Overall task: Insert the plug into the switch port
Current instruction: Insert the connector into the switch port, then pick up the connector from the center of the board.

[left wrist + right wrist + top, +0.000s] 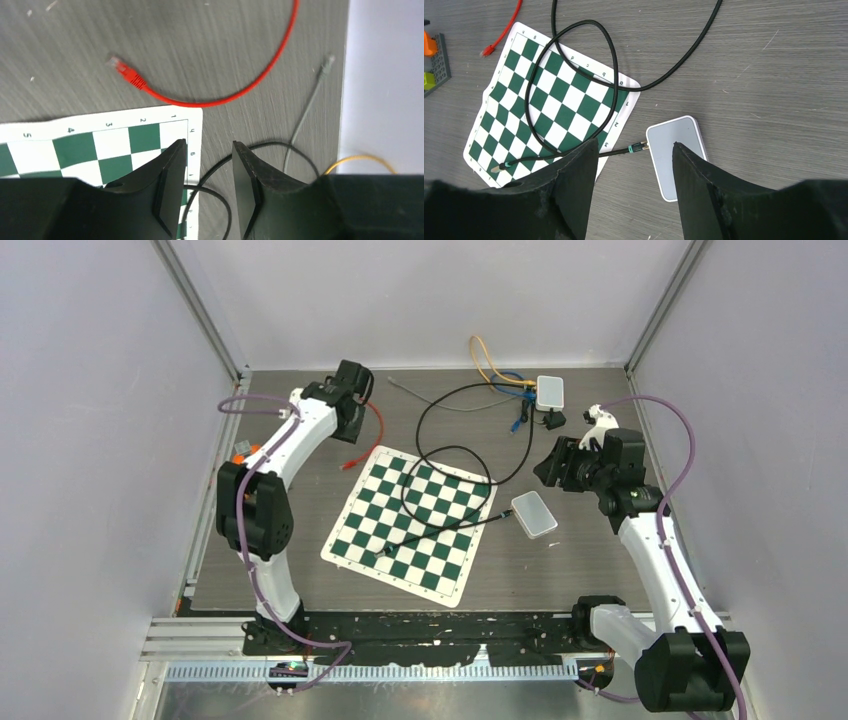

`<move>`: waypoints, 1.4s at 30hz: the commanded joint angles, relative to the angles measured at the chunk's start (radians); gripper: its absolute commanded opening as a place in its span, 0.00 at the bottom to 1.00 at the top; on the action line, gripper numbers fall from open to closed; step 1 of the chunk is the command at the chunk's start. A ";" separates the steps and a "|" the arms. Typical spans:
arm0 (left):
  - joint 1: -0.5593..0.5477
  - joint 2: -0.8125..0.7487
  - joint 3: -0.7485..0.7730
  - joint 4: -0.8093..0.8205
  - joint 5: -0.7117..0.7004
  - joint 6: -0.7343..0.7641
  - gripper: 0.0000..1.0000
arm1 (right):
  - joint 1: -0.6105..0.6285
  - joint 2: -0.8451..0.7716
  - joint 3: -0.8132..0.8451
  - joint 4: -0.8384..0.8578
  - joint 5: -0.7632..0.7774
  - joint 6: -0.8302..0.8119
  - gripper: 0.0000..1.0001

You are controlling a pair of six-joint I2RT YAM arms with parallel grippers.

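Observation:
The switch (pixel 535 513) is a flat white box lying right of the chessboard mat; the right wrist view shows it as switch (pixel 676 150). A black cable's plug (pixel 639 147), marked with a teal band, lies with its tip against the switch's left edge, also seen as plug (pixel 505 512). My right gripper (pixel 552 466) hovers above and behind the switch, open and empty; in its own view the right gripper (pixel 634 144) frames the plug and switch. My left gripper (pixel 350 400) is at the back left, open and empty, and the left gripper (pixel 209 150) hangs over the mat's corner.
The black cable (pixel 440 455) loops over the chessboard mat (pixel 405 525). A red cable (pixel 225 97) with a red plug (pixel 131 77) lies by the left gripper. A second white box (pixel 550 392) with yellow and blue cables sits at the back. A grey cable (pixel 305 115) trails nearby.

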 commanded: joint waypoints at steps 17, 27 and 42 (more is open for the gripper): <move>0.103 0.216 0.117 -0.233 0.161 -0.559 0.39 | 0.001 -0.030 0.110 -0.039 0.044 -0.024 0.62; 0.123 0.251 0.061 -0.194 0.231 -0.574 0.37 | 0.001 -0.014 0.126 -0.041 0.054 -0.028 0.62; 0.144 0.265 -0.016 -0.154 0.257 -0.607 0.32 | 0.001 -0.015 0.166 -0.072 0.053 -0.037 0.62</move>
